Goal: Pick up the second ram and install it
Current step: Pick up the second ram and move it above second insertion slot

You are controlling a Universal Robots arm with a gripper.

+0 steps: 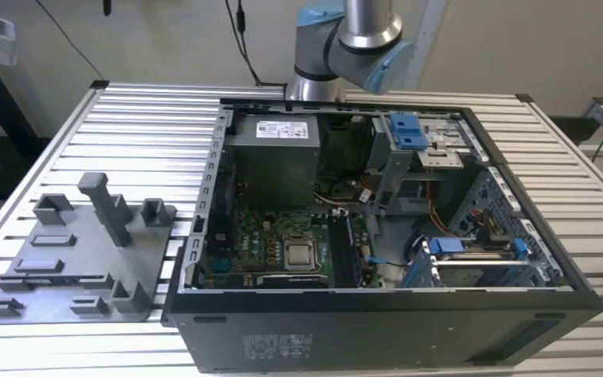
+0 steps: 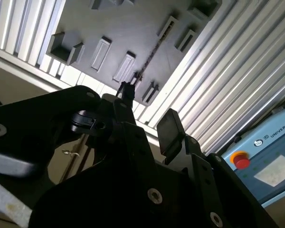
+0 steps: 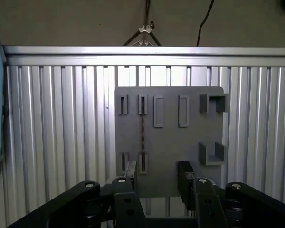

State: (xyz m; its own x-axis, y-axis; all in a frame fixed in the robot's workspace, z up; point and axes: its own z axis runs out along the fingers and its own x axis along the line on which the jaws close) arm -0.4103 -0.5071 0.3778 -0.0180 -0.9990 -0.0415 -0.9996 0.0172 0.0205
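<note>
grey plastic plate (image 3: 190, 142) lies on the ribbed metal table (image 3: 47, 118). the ram (image 3: 142, 133) stands in it on its thin edge, and each end sits in a small slot of the plate. in the first wrist view the ram looks like one thin dark line, because the camera looks down on its edge.

the gripper (image 3: 156, 166) hangs above the plate, apart from the ram. its fingers (image 3: 183, 171) are partly open and hold nothing.

the ram's long side runs straight away from the gripper, from the near slot to the far slot. its near end points at the gap between the fingers, closer to one finger than to the other. the flat sides of the ram face the two fingers, so i judge the fingers are turned the right way for it.

in the exterior view the plate (image 1: 82, 259) lies at the exterior view's left of the open case (image 1: 385, 330).
</note>
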